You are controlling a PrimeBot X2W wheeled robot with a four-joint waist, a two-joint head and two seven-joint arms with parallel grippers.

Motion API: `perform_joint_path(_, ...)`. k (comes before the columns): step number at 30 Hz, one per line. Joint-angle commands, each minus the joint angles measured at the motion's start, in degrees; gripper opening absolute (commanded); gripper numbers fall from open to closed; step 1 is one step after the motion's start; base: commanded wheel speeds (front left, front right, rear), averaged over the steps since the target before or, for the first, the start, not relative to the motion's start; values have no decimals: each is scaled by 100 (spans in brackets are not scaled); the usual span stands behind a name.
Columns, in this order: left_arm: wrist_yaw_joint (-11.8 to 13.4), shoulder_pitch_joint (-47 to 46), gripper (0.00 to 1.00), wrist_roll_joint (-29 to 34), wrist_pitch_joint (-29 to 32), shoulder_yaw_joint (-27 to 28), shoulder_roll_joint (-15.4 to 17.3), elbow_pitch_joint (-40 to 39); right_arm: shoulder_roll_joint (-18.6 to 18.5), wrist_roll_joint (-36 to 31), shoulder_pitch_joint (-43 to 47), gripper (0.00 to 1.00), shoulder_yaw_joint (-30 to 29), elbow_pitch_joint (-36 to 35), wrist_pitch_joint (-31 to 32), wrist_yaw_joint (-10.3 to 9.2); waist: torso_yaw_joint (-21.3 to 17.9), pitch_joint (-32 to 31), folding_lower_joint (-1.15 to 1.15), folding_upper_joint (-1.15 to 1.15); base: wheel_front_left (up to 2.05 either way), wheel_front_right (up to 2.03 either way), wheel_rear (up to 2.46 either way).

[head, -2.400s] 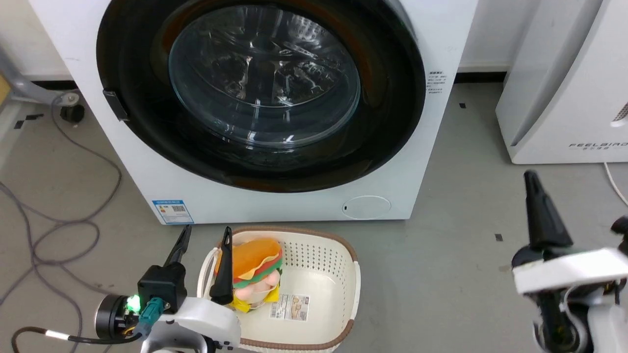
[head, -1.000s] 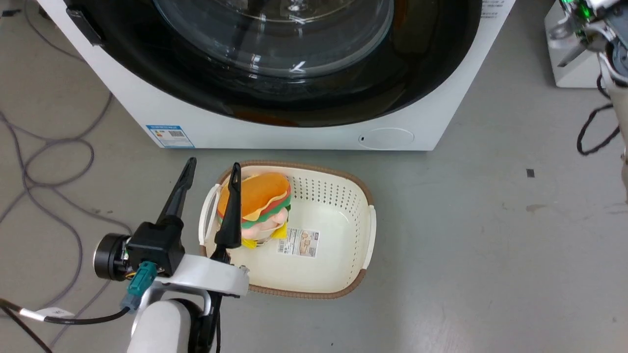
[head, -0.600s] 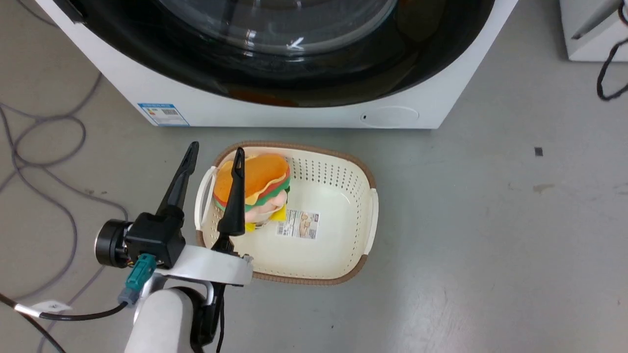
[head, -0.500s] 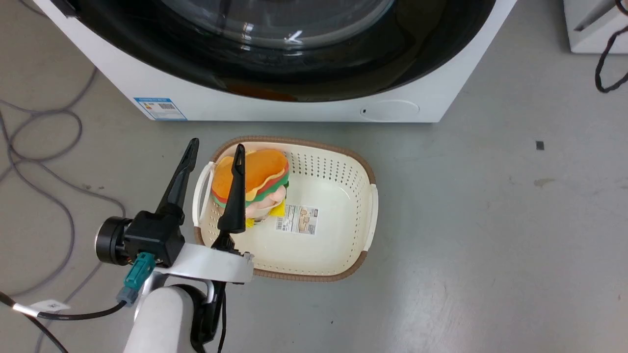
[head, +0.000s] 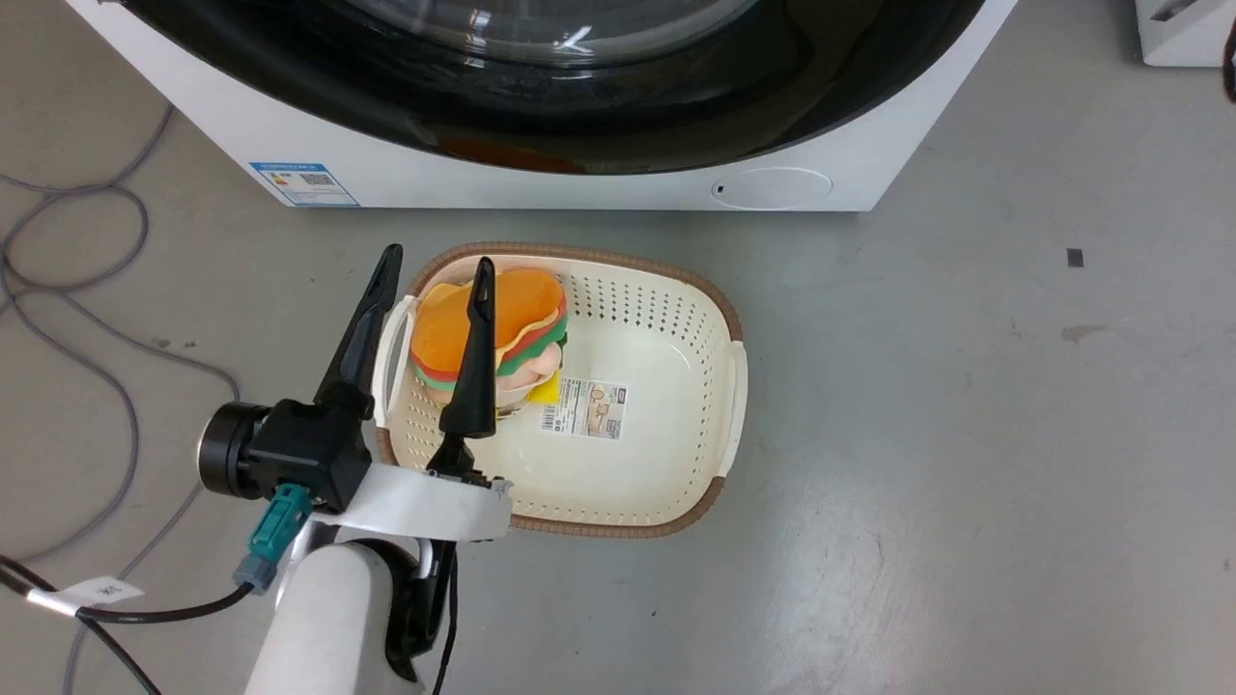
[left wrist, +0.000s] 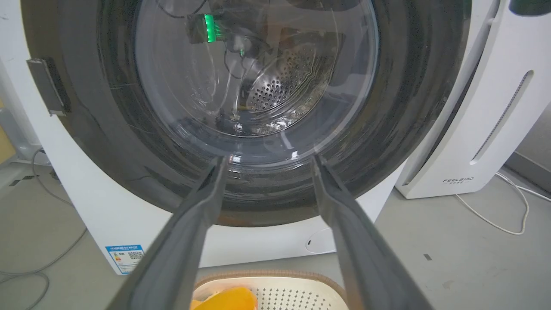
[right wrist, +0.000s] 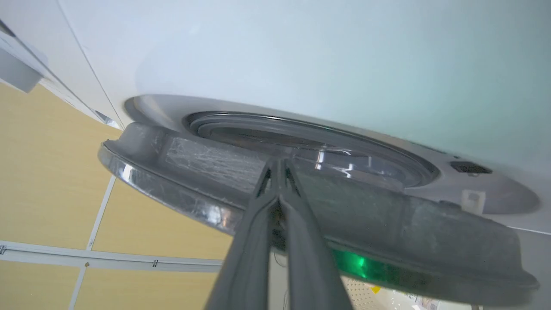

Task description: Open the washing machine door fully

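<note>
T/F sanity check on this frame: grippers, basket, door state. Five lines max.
1. The left gripper is open. True.
2. The basket is empty. False: a burger plush lies in its left part.
3. The right gripper has its fingers spread wide. False: they are closed together, tips at the rim of the door.
4. A blue label sits low on the left of the front of the washing machine. True.
5. The door hangs wide open. False: in the left wrist view it covers the machine's front, and the right wrist view shows just a gap behind its rim.
</note>
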Motion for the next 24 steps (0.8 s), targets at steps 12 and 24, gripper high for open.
perform_joint_path(12,-19,-123,100,-104,-99,-124,3,112,17,306,-308,0,426,390,255,6,-5,-93,-1,0,0,0,0)
perform_joint_path(24,-16,-46,100,-86,-99,-152,3,188,-189,404,390,0,401,-443,652,6,-38,-264,-1,0,0,0,0)
